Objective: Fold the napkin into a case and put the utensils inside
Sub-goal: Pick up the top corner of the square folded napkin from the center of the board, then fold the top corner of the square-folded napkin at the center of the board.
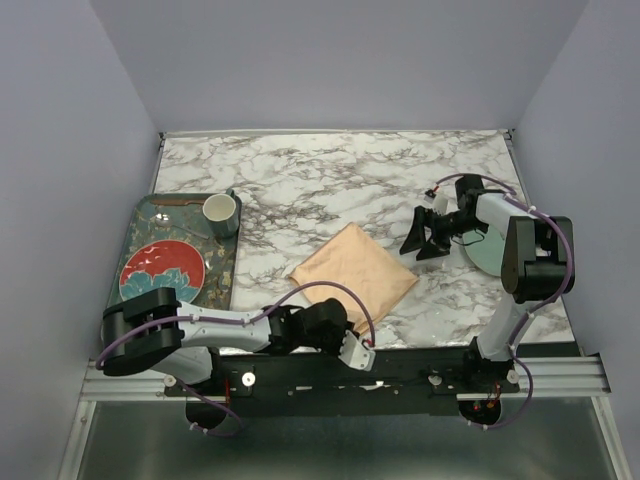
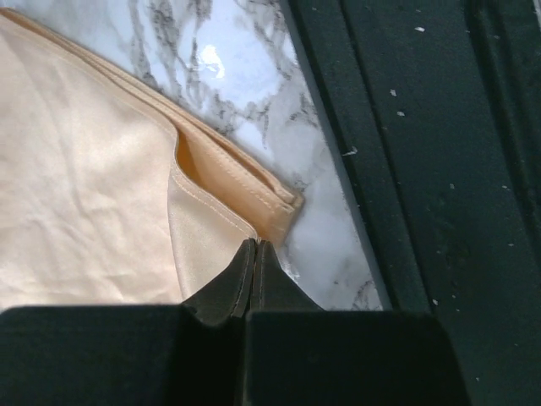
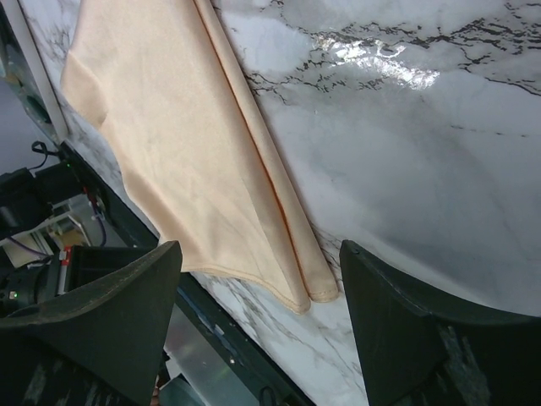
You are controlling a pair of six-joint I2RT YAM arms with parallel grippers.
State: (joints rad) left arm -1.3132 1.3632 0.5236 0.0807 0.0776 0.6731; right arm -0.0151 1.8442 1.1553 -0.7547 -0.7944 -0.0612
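1 napkin (image 1: 355, 272); 1 tray (image 1: 150, 215); 1 cup (image 1: 220, 210)

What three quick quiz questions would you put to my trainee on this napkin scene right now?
1. True or false: the right gripper is shut on the napkin.
2. Where does the cup stand? A) on the tray at the left of the table; B) on the napkin; C) between the right gripper's fingers.
3. Which gripper pinches the napkin's near corner?
Key: 1. False: its jaws stand open and hold nothing. 2. A. 3. The left gripper, shut on the top layer's corner.
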